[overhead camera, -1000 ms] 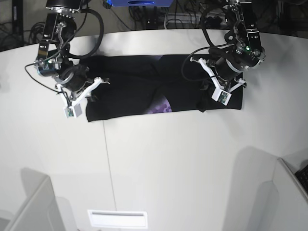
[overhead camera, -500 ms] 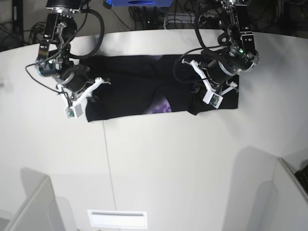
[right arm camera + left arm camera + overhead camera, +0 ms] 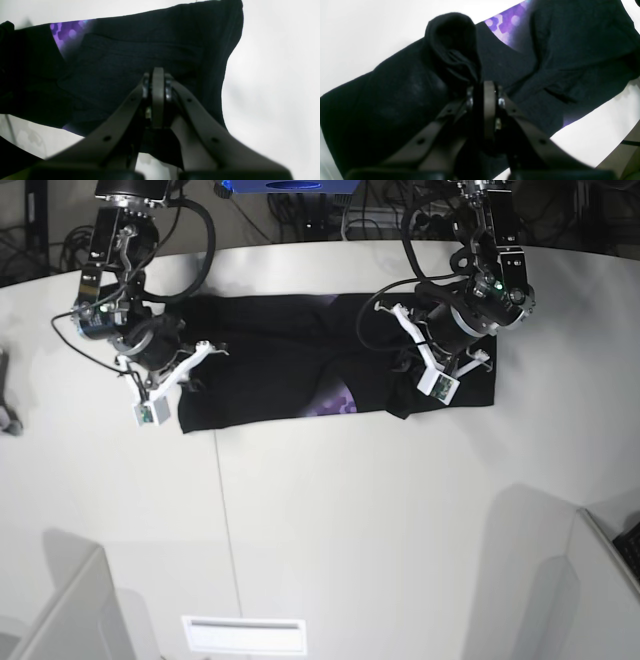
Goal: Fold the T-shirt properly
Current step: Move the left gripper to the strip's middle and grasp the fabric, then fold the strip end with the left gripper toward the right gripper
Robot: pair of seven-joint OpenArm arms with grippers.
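Observation:
The black T-shirt (image 3: 270,360) lies stretched sideways across the far part of the white table (image 3: 350,510), with a patch of purple print (image 3: 335,402) showing near its middle. My left gripper (image 3: 412,377) is over the shirt's right end. In the left wrist view it (image 3: 485,87) is shut on a raised bunch of the T-shirt (image 3: 452,47), with purple print (image 3: 505,25) beyond. My right gripper (image 3: 195,370) is at the shirt's left end. Seen from the right wrist, the gripper (image 3: 155,75) is shut and empty above the T-shirt (image 3: 140,57).
Cables and a blue box (image 3: 285,185) sit behind the table's far edge. Grey partitions stand at the near left (image 3: 70,610) and near right (image 3: 600,580). A slot (image 3: 245,635) is set into the table's front. A dark shape (image 3: 8,420) shows at the left edge.
My left gripper has moved toward the shirt's middle, dragging the right end inward and bunching it. The right arm has stayed still. A dark shape has appeared at the left edge.

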